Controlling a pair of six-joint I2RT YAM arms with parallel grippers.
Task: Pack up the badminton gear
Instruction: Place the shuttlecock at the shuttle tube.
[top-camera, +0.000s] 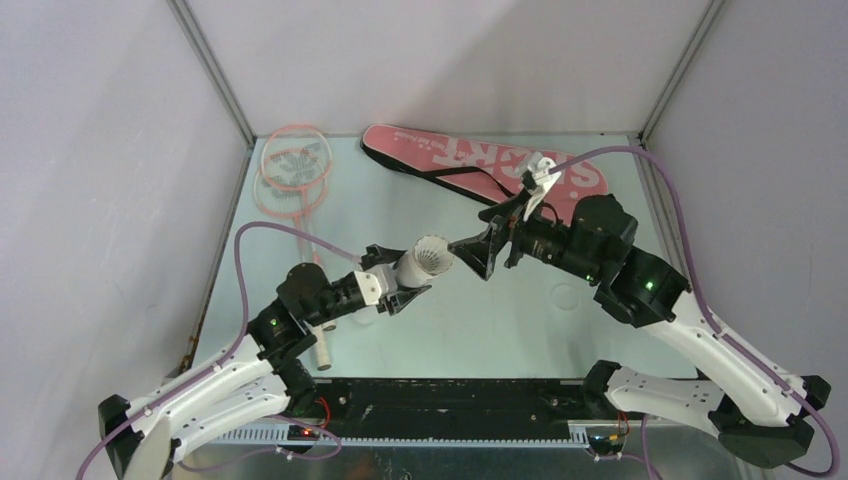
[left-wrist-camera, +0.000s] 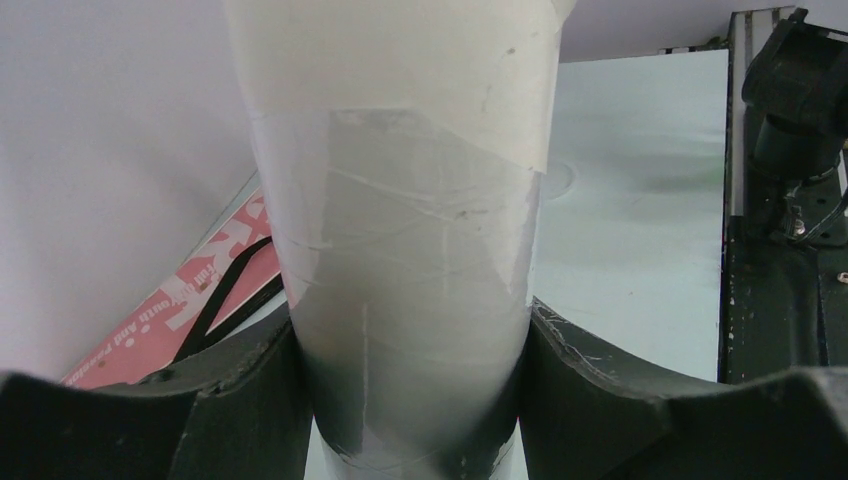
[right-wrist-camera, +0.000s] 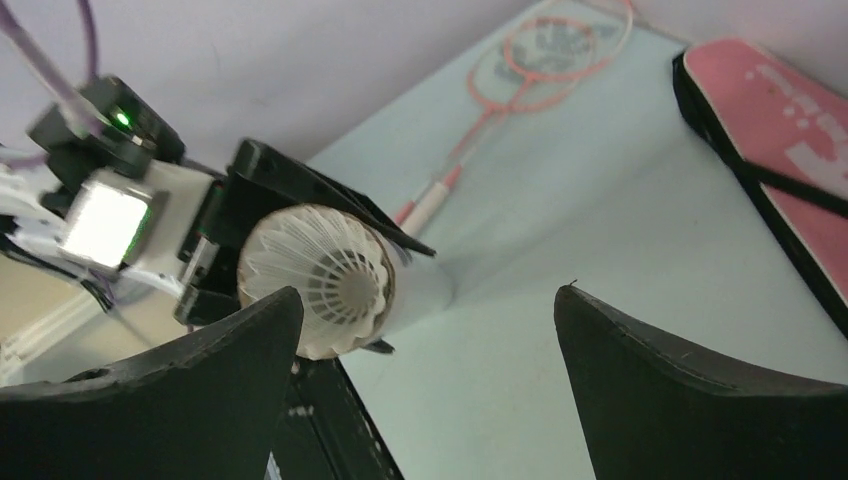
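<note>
A robotics lab cell: plain white panel walls (top-camera: 100, 150) on grey metal frame posts (top-camera: 212, 75) enclose a pale green tabletop (top-camera: 500, 330).

Soft, even light falls from overhead, bright on the pale walls (top-camera: 100, 150) and leaving only faint shadows on the glossy pale-green metal table top (top-camera: 520, 330). In the left wrist view the long white cardboard tube (left-wrist-camera: 400, 200) is so close it fills the middle, bright at its near end and grey far. The black fingers (right-wrist-camera: 690, 400) of the left gripper loom dark and soft-edged.
</note>
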